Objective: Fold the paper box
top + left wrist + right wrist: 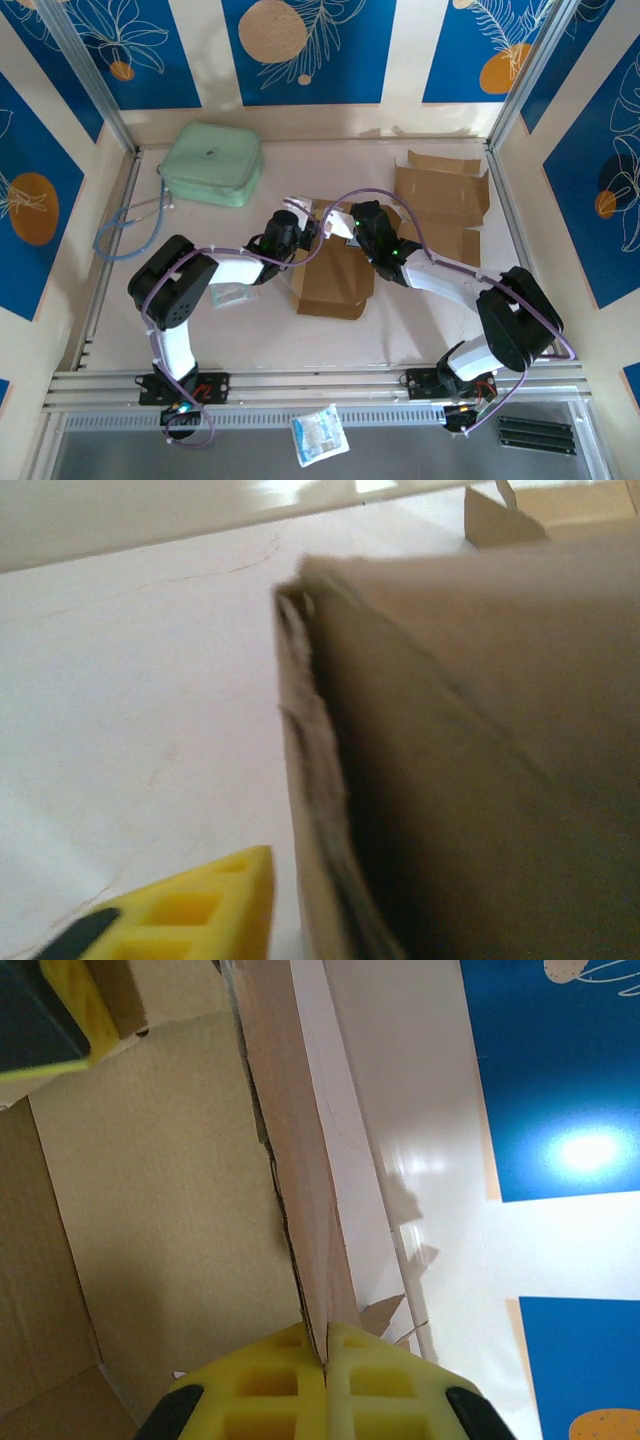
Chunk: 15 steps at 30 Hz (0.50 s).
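You cannot read the left gripper (303, 232) well. From above, its tips are hidden among the flaps of the paper box (335, 285). In its own wrist camera one yellow finger (195, 910) comes in at 7 o'clock, cut by the frame edge, and the other finger is hidden, so I cannot tell how wide the jaws stand or whether they hold something. That view is also blurred; the brown box wall covers the side from 12 to 5 o'clock, and its rough edge is just beside the finger but apart from it. The right gripper (325, 1352) is easier for you to judge: at 6 o'clock in its wrist camera the two yellow fingers are pressed together, with the thin box wall pinched between them. At 11 o'clock there, a second yellow fingertip (55, 1010) is cut off by the corner. From above, the box lies half opened near the centre of the table (260, 335); both grippers meet at its 12 o'clock rim, and most of the cardboard lies toward 6 o'clock from them.
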{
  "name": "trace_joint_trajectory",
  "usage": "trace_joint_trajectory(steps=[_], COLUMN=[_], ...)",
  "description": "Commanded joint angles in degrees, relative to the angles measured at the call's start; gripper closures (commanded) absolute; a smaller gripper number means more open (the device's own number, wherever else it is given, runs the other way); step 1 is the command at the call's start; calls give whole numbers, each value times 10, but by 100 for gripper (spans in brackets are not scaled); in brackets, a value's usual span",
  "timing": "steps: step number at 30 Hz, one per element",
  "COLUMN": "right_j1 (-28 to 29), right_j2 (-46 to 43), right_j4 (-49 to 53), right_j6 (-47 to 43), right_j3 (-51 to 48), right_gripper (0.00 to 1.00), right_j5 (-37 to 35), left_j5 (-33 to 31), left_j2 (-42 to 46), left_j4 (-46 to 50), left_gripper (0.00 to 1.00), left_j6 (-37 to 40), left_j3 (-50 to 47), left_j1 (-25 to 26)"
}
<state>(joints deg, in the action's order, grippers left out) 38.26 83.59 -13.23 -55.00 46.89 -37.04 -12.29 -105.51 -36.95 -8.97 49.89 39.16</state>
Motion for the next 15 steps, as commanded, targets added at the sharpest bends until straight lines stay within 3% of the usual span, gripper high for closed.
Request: trace_joint_trajectory(steps=[1, 4, 7, 10, 15], right_j1=[8, 9, 12, 15, 21], right_j2=[21, 21, 20, 18, 18], right_j4=[39, 40, 38, 38, 48], right_j6=[22, 23, 23, 24, 18], right_j3=[3, 2, 1, -1, -6], right_gripper=[100, 100, 100, 99, 94], right_j5=[39, 38, 36, 36, 41], left_j5=[-11, -28, -66, -98, -82], left_j2=[10, 10, 8, 9, 20], left_j4=[17, 28, 60, 70, 58], left_gripper=[75, 88, 93, 91, 83], left_j6=[21, 19, 3, -15, -7], left_j3=[6, 9, 22, 24, 24], left_j1=[14, 14, 15, 15, 15])
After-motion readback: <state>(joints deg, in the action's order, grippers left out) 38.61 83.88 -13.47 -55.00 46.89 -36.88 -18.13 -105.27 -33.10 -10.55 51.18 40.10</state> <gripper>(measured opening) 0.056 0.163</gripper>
